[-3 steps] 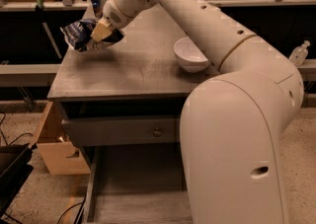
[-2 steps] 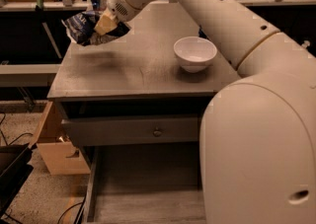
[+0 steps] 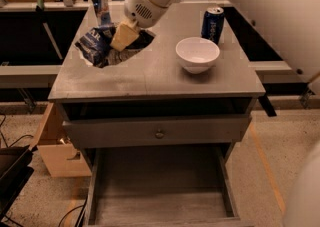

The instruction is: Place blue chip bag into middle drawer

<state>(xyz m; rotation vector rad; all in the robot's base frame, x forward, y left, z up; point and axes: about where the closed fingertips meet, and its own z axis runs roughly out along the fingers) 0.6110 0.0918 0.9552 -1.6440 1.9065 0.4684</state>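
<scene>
The blue chip bag (image 3: 94,46) is crumpled dark-blue foil with white lettering. It hangs over the left part of the grey tabletop (image 3: 150,78). My gripper (image 3: 118,41) is shut on the bag's right end, its pale yellow fingers (image 3: 125,33) pinching the foil. The middle drawer (image 3: 92,191) stands pulled open below, a shallow grey box with a pale plank floor and nothing in it. It is well below and in front of the bag.
A white bowl (image 3: 197,53) stands on the tabletop's right part. One blue soda can (image 3: 213,24) stands behind it, another (image 3: 101,7) at the back left. A shut drawer front with a round knob (image 3: 159,133) sits above the open drawer. A cardboard box (image 3: 60,156) is on the floor at left.
The gripper has carried the bag rightward and slightly toward the table's middle, still gripping it. The arm has moved aside, bringing both soda cans into sight.
</scene>
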